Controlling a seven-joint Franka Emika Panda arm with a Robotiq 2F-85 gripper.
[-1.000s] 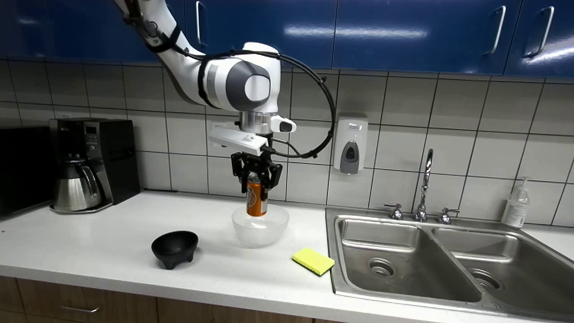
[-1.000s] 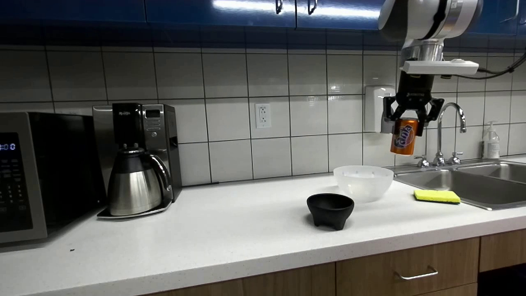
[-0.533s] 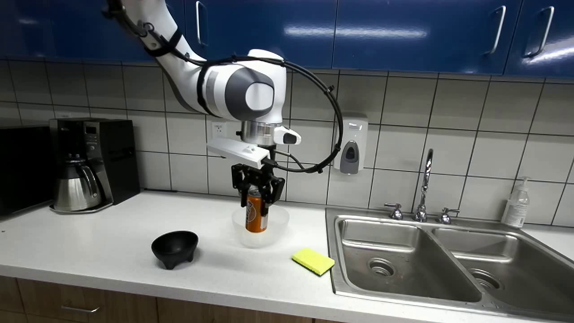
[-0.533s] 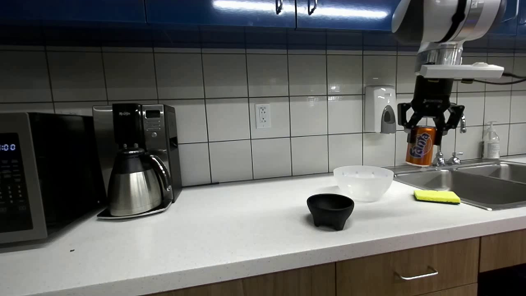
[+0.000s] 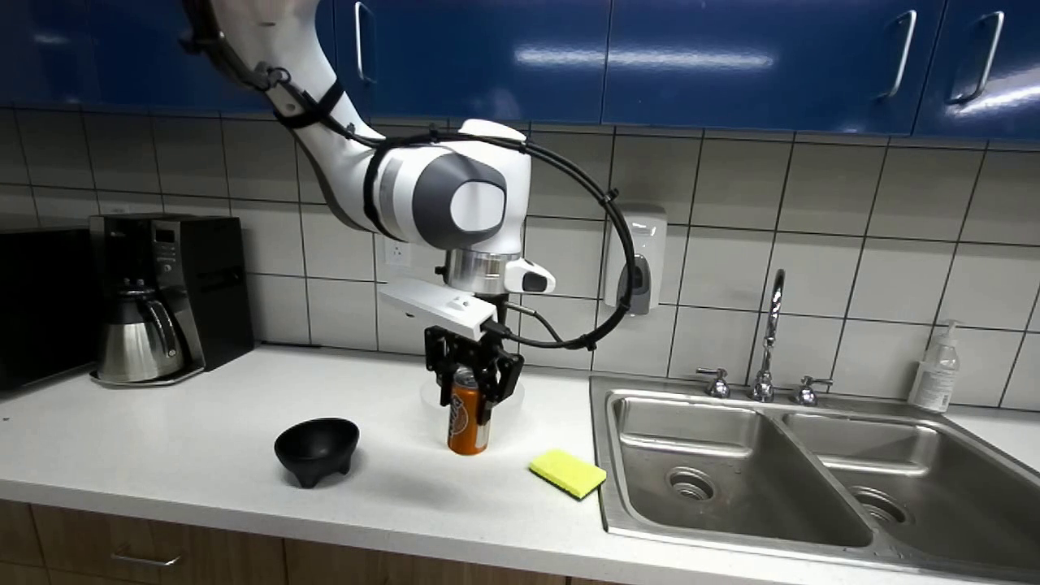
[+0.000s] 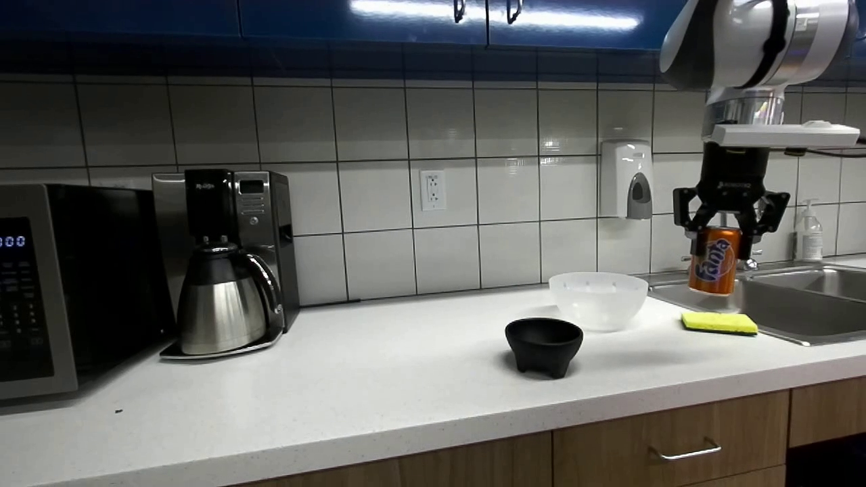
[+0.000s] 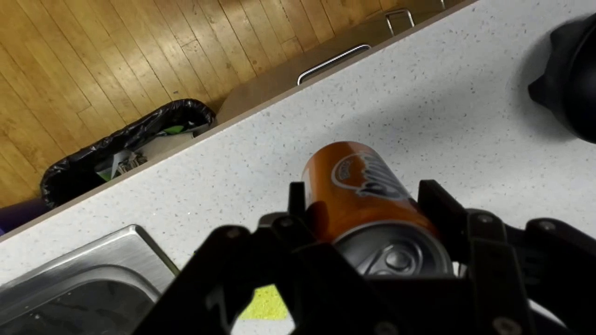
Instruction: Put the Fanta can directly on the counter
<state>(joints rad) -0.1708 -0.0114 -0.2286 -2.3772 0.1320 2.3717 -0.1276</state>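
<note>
"In midair, a Fanta can (image 6: pixel 715 262) hangs nearly upright, its long axis roughly in line with the gripper (image 6: pixel 721 247) directly above it."

"Is the hand holding it?"

"Yes: two fingers pinch the can's sides, can and gripper both higher than the yellow sponge (image 5: pixel 567 474) and to one side of it."

"And the landing?"

"Likely straight down: the counter (image 6: pixel 379 379) lies below the base, a gap between, with the bare patch beside the sponge the apparent spot."

Blue cabinets (image 5: pixel 691 89), tiled wall (image 6: pixel 374 196), wooden floor (image 7: pixel 135 60)
</note>
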